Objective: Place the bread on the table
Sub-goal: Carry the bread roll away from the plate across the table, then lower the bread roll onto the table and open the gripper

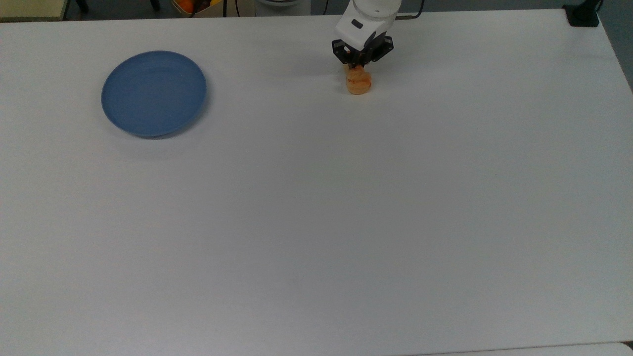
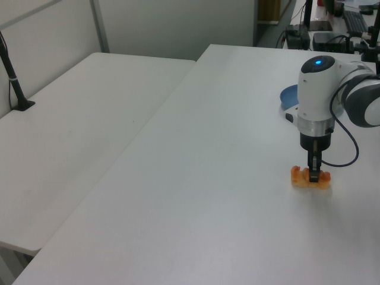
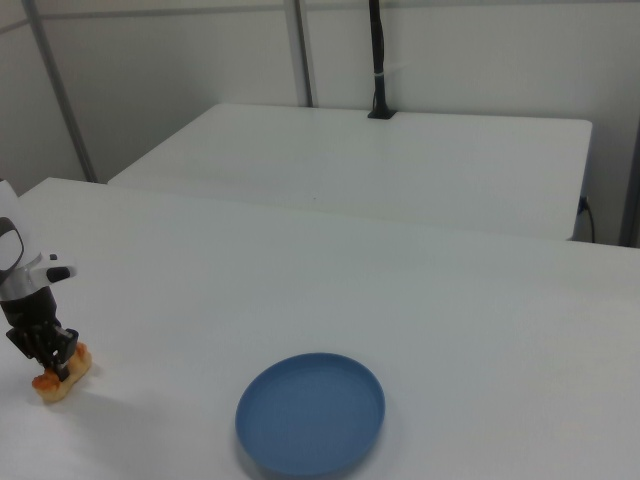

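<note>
Straddling the small oblong golden-orange bread [image 1: 358, 82] across its middle, the black two-finger gripper [image 1: 356, 66] of the white arm points straight down, its fingers opening on the crust. The bread rests on the large plain white table [image 1: 316, 207], near the top view's upper edge. The round blue plate [image 1: 154, 93] lies well apart, toward the top view's left.

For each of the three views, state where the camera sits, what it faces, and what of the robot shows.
Top view: overhead, facing the white table; the gripper releases the small golden-orange bread.
Left view: raised, looking down along the table; white arm, bread.
Right view: opposite side, facing the round blue plate; gripper.
All share the bread.
</note>
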